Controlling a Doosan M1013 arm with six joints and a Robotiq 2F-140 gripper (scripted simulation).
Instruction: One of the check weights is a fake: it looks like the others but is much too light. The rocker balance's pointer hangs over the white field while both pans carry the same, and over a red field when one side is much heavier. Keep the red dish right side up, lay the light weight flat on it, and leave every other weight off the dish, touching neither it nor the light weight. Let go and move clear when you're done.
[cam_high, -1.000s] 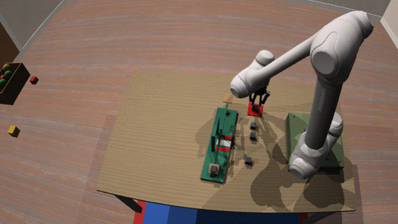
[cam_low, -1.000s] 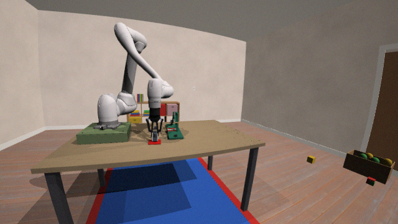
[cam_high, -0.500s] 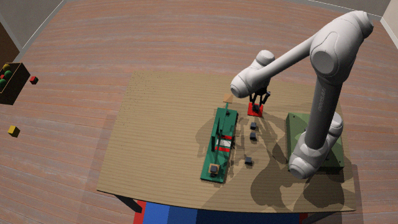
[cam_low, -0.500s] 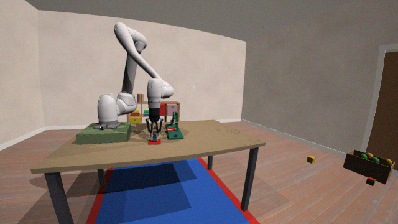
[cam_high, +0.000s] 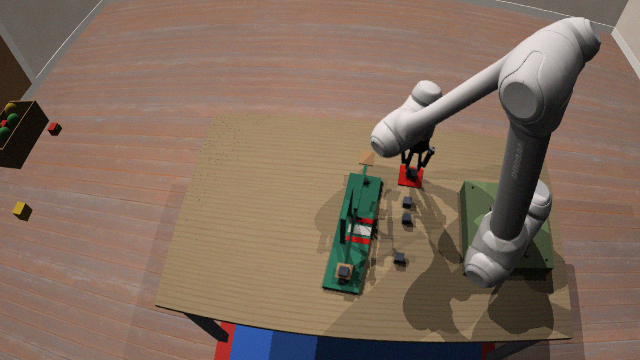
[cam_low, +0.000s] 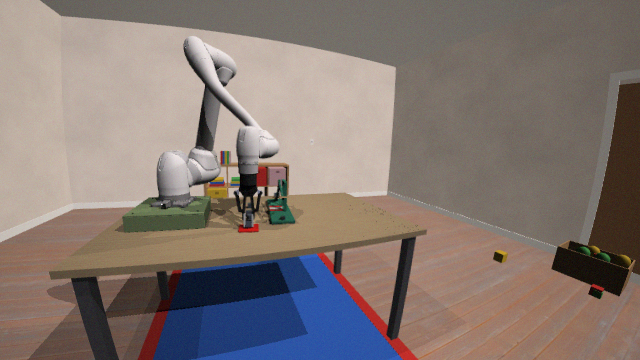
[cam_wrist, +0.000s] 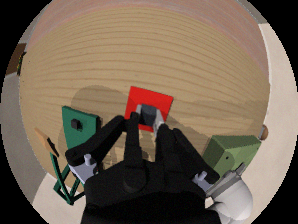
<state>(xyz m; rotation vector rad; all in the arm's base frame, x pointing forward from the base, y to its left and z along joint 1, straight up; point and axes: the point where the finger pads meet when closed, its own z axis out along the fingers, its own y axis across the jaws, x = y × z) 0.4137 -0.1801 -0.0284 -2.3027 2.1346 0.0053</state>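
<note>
Top cam sits high above the table (cam_high: 260, 210), looking almost straight down, far enough out to catch floor on every side. The exterior cam stands low out in the room, off one table (cam_low: 310, 230) corner, facing the back wall, pretty far away. The wrist cam is mounted on the arm, looking down past the gripper (cam_wrist: 150, 120), very close. All three catch the red dish (cam_high: 410, 177) and the green balance (cam_high: 356, 230).

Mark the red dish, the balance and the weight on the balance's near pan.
red dish (cam_high: 404, 181), top view, bare left corner.
balance (cam_high: 354, 240), top view, green base.
weight on pan (cam_high: 343, 271), top view, its dark top face.
</note>
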